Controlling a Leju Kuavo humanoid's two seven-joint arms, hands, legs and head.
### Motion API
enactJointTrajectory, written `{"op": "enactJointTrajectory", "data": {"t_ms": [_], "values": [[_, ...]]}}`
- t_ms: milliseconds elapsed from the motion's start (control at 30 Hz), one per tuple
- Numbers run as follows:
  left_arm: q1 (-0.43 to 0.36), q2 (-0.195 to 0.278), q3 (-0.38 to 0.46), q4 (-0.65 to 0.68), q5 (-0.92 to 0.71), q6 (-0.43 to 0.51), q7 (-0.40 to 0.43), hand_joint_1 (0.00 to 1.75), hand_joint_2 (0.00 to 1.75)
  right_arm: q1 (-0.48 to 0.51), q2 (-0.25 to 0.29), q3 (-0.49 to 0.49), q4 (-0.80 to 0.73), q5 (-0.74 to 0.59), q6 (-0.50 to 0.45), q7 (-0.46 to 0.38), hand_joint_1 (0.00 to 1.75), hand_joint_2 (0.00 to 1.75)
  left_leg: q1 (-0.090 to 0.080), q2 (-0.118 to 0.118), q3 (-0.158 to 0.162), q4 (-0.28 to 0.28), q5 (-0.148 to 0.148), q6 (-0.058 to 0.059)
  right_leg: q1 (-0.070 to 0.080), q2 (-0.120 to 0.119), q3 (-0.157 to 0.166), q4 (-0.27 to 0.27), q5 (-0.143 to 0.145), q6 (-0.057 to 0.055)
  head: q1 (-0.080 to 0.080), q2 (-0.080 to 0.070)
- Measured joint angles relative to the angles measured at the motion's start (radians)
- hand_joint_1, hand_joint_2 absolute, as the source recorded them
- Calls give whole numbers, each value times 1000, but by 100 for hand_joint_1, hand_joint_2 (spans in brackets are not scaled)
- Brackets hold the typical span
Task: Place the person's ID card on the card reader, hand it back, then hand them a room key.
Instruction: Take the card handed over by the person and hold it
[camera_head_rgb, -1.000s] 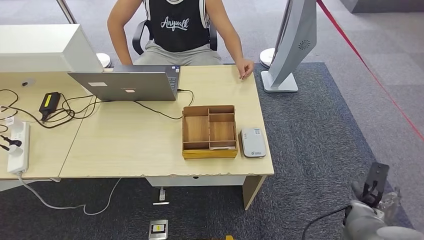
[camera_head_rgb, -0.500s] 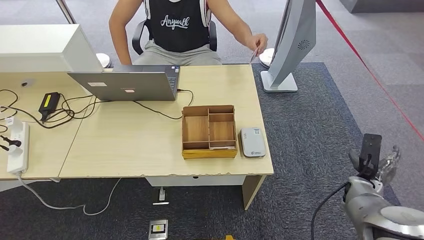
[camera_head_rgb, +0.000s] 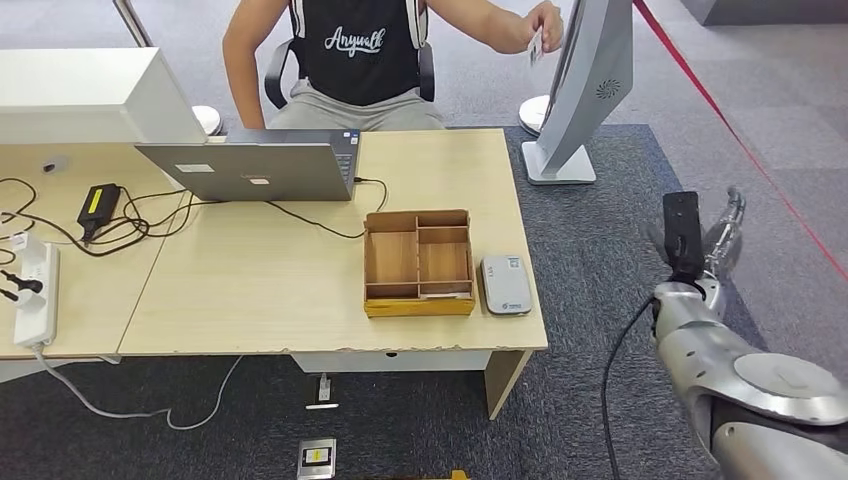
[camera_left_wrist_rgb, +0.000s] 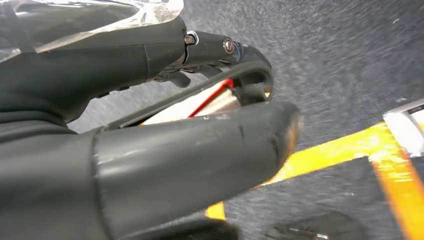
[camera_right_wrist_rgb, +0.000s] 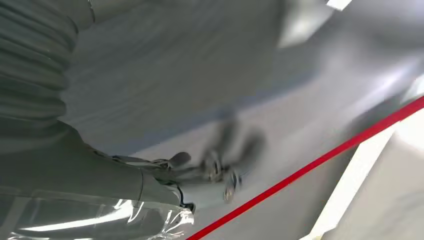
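ID card (camera_head_rgb: 535, 44) is being held out by the person's hand (camera_head_rgb: 545, 20) at 11 o'clock from the right hand (camera_head_rgb: 712, 243), well apart; fingers (camera_head_rgb: 733, 215) spread, nothing being held.

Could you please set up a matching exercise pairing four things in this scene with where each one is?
Things:
1. ID card
2. card reader
3. wooden organizer
4. laptop

Places:
A. on the desk in front of the seated person
B. at the desk's right edge
C. held up in the person's hand
D. just left of the reader

Pairs: 1-C, 2-B, 3-D, 4-A
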Motion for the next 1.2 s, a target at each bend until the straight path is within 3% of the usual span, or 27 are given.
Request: {"op": "enactJointTrajectory", "data": {"t_ms": [67,133,200,267,367,500,633,867,1200], "values": [[12,0,-1,0,0,0,0,0,0,107,-72,213,-218,-351,-55,399,0,175,-6,-4,-18,1,0,3,-10,-3,-5,10,1,3,22,0],[27,7,-2,3,-1,0,1,0,0,145,-122,500,-386,-660,-136,792,0,175,-13,37,-29,-2,-6,2,-17,42,-21,18,11,1,44,0],[13,12,-5,4,-4,0,0,0,0,171,-143,767,-505,-722,-141,946,0,175,-14,72,-21,-5,-14,3,-18,80,-25,15,16,1,33,0],[-11,10,-13,2,-8,0,-3,0,0,193,-155,987,-599,-618,-132,947,0,175,-14,72,-17,-5,-13,4,-18,80,-24,14,15,2,25,0],[-21,7,-25,0,-14,0,-4,0,0,182,-171,1275,-701,-460,-108,921,0,175,-11,46,-21,-4,-3,3,-15,56,-23,13,15,2,20,0],[-13,7,-40,0,-21,-2,-3,0,0,152,-181,1522,-769,-401,-60,938,0,175,-8,16,-31,-3,7,1,-11,26,-24,12,14,2,20,0],[-13,7,-56,0,-28,-5,5,0,0,99,-176,1732,-790,-345,-2,954,0,175,-6,7,-34,-3,10,-1,-9,18,-24,13,15,0,20,0],[-16,8,-73,0,-32,-6,11,0,0,57,-168,1917,-789,-332,3,962,0,175,-6,7,-34,-3,10,-1,-9,18,-24,12,15,0,20,0],[-16,8,-76,0,-32,-7,11,0,0,45,-169,2003,-787,-332,2,966,0,175,-6,8,-34,-3,10,-1,-9,18,-24,12,15,0,20,0]]}}
